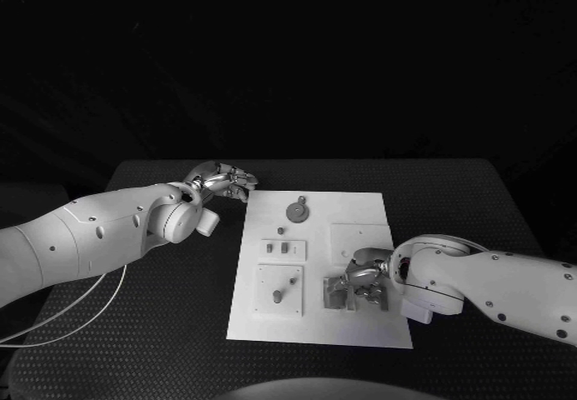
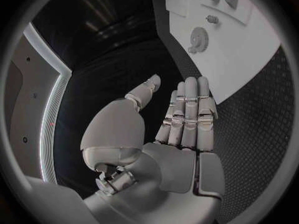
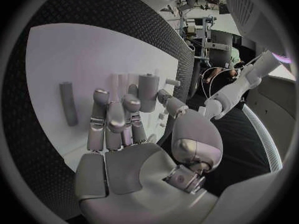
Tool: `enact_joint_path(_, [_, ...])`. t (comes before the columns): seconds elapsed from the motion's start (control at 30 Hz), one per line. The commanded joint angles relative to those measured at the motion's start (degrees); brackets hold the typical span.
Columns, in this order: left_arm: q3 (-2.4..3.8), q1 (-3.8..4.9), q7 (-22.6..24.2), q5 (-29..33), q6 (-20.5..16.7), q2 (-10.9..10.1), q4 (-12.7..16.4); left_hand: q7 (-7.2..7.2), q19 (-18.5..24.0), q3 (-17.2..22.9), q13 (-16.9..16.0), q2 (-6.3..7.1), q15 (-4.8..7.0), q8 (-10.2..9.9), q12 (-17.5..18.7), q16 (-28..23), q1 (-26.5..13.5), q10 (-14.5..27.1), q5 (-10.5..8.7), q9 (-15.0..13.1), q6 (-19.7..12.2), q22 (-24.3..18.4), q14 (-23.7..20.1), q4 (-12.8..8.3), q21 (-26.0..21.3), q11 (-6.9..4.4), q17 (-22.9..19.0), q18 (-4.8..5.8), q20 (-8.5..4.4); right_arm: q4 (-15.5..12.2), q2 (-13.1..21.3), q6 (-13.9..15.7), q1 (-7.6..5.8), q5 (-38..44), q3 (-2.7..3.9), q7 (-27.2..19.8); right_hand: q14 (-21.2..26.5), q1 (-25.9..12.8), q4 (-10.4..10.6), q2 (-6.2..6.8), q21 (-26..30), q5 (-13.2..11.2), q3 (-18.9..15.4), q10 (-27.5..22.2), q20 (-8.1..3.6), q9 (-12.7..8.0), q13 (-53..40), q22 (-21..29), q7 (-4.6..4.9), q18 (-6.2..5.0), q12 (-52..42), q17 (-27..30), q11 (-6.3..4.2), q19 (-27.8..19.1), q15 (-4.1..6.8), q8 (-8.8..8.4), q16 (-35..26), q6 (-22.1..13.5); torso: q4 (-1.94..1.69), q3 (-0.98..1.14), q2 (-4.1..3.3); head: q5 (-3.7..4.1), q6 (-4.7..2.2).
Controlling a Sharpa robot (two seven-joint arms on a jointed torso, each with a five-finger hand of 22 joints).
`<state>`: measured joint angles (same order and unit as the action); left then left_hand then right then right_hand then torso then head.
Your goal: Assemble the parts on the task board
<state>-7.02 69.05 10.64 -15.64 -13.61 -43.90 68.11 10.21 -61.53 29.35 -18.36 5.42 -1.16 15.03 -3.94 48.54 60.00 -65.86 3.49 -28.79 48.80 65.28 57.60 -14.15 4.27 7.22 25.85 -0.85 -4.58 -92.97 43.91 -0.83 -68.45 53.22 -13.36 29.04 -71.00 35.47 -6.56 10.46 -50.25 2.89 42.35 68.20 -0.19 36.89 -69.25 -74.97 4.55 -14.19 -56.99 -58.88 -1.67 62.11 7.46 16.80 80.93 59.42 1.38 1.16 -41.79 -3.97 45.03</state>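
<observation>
Parts lie scattered over the white task board [image 1: 315,267] in the middle of the black table [image 1: 457,200], seen from the head camera. Beyond the fingers of the left hand [image 1: 223,182], which sits off the board's far left corner, a round disc-shaped part [image 1: 297,210] lies on the board, with a tiny part [image 1: 280,231] just nearer. The left arm [image 1: 97,237] reaches in bent, the hand's fingers bunched loosely and holding nothing that can be made out. The right hand [image 1: 361,283] hovers over the board's near right portion, fingers pointing toward a raised plate with a small peg [image 1: 279,293]; whether they grasp anything cannot be told from here. A second small plate with two raised blocks sits between the disc and the peg plate.

From the left wrist, the left hand [image 2: 181,129] shows flat and open, fingers [image 2: 190,102] straight and side by side, thumb apart, nothing in the palm. Past the fingertips lies the disc part [image 2: 199,38], toothed like a gear, on the board's corner [image 2: 249,69].

From the right wrist, the right hand [image 3: 124,139] has its fingers [image 3: 115,119] curled forward over the board [image 3: 74,64]. A grey cylindrical part [image 3: 148,92] lies on its side at the fingertips, touching them; a firm grip cannot be confirmed. A grey bar part [image 3: 69,103] lies flat beside the outermost finger.
</observation>
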Motion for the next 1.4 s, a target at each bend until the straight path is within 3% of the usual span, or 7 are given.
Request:
enact_joint_path(0.03, [0.04, 0.06, 0.32, 0.33, 0.39, 0.04, 0.16, 0.45, -0.29, 0.0, -0.05, 0.18, -0.02, 0.3, 0.01, -0.27, -0.55, 0.33, 0.23, 0.05, 0.03, -0.09, 0.41, 0.49, -0.27, -0.15, 0.11, -0.25, 0.1, 0.01, -0.08, -1.1, 0.28, 0.46, -0.21, 0.0, 0.58, 0.01, 0.97, 1.03, 0.23, 0.0, 0.31, -0.48, 0.12, 0.11, 0.11, -0.93, 0.2, -0.81, 0.36, 0.3, 0.08, -0.41, 0.03, -0.24, -0.23, -0.32, 0.02, 0.01, 0.0, -0.01, 0.0])
enact_joint_path(0.4, [0.04, 0.06, 0.32, 0.33, 0.39, 0.08, 0.13, 0.45, -0.28, 0.01, -0.06, 0.2, -0.02, 0.32, 0.01, -0.29, -0.56, 0.34, 0.23, 0.07, 0.02, -0.09, 0.41, 0.53, -0.26, -0.15, 0.14, -0.25, 0.1, -0.03, 0.0, -0.97, 0.28, 0.46, -0.21, -0.05, 0.91, 0.34, 3.45, 3.27, 0.25, 0.01, 0.97, -0.64, 0.15, 0.46, 0.16, -0.95, 0.29, -0.81, 0.3, 0.83, 0.15, -0.4, -0.03, -0.37, -0.18, -0.55, 0.0, 0.02, -0.01, 0.02, 0.06])
enact_joint_path(0.7, [0.04, 0.06, 0.3, 0.33, 0.32, 0.07, 0.13, 0.45, -0.28, 0.01, -0.07, 0.21, -0.03, 0.33, 0.01, -0.3, -0.56, 0.35, 0.23, 0.08, 0.01, -0.09, 0.42, 0.56, -0.26, -0.15, 0.17, -0.26, 0.1, -0.33, 0.23, 0.38, 0.28, 0.51, -0.21, -0.32, 0.89, 0.61, 3.66, 3.43, 0.22, 0.01, 1.06, -0.64, 0.13, 0.53, 0.15, -0.97, 0.28, -0.81, 0.26, 0.82, 0.14, -0.39, -0.03, -0.37, -0.12, -0.56, -0.01, -0.01, 0.01, 0.06, 0.02])
enact_joint_path(0.87, [0.03, 0.06, 0.33, 0.33, 0.35, 0.12, 0.06, 0.45, -0.28, 0.03, -0.07, 0.2, -0.02, 0.33, 0.01, -0.31, -0.55, 0.35, 0.23, 0.08, 0.01, -0.09, 0.42, 0.57, -0.26, -0.15, 0.18, -0.26, 0.1, -1.21, 1.35, 3.06, 0.27, 0.56, -0.19, -4.18, 0.52, 1.79, 3.2, 2.84, 0.07, 0.01, 1.03, -0.48, 0.04, 0.73, 0.1, -1.03, 0.26, -0.81, 0.06, 0.49, 0.11, -0.29, -0.01, -0.32, 0.19, -0.54, -0.01, -0.01, 0.02, 0.09, -0.07])
enact_joint_path(1.07, [0.03, 0.06, 0.44, 0.33, 0.27, 0.07, -0.06, 0.44, -0.28, 0.04, -0.08, 0.19, -0.02, 0.35, 0.0, -0.32, -0.54, 0.35, 0.23, 0.08, 0.02, -0.08, 0.42, 0.59, -0.26, -0.15, 0.2, -0.26, 0.1, -3.14, 3.95, 5.57, -0.86, 1.55, -0.01, -7.98, -0.2, 5.03, 0.16, 1.28, -0.24, 0.0, 0.19, -0.06, -0.12, 1.04, -0.07, -1.06, 0.33, -0.81, -0.52, -0.05, 0.18, -0.08, -0.05, -0.45, 0.72, -0.89, 0.02, 0.04, 0.06, 0.32, -0.62])
enact_joint_path(1.23, [0.03, 0.05, 0.56, 0.34, 0.25, -0.1, -0.01, 0.44, -0.28, 0.05, -0.09, 0.18, -0.02, 0.37, -0.01, -0.33, -0.54, 0.33, 0.23, 0.08, 0.04, -0.08, 0.43, 0.61, -0.25, -0.15, 0.22, -0.27, 0.1, -4.03, 6.93, 2.7, -2.55, 3.14, 0.22, -6.8, -0.68, 6.31, -1.24, 0.12, -0.28, 0.0, -0.53, 0.31, -0.09, 1.44, -0.11, -0.97, 0.16, -0.81, -0.9, -0.24, 0.04, 0.15, 0.02, -0.06, 0.94, -0.15, 0.15, -0.01, 0.06, 0.77, -0.97])
enact_joint_path(1.4, [0.03, 0.05, 0.66, 0.34, 0.18, -0.1, -0.02, 0.42, -0.28, 0.05, -0.1, 0.19, -0.02, 0.4, -0.03, -0.34, -0.54, 0.31, 0.23, 0.09, 0.06, -0.08, 0.44, 0.63, -0.25, -0.16, 0.25, -0.27, 0.1, -4.32, 9.44, 0.63, -2.58, 4.02, 0.19, -4.88, -0.94, 6.65, -2.1, -1.0, -0.27, 0.0, -1.04, 0.54, -0.09, 1.75, -0.06, -0.97, -0.1, -0.81, -1.03, -0.4, -0.2, 0.15, 0.19, 0.31, 1.08, 0.57, 0.15, -0.01, 0.04, 1.07, -1.16])
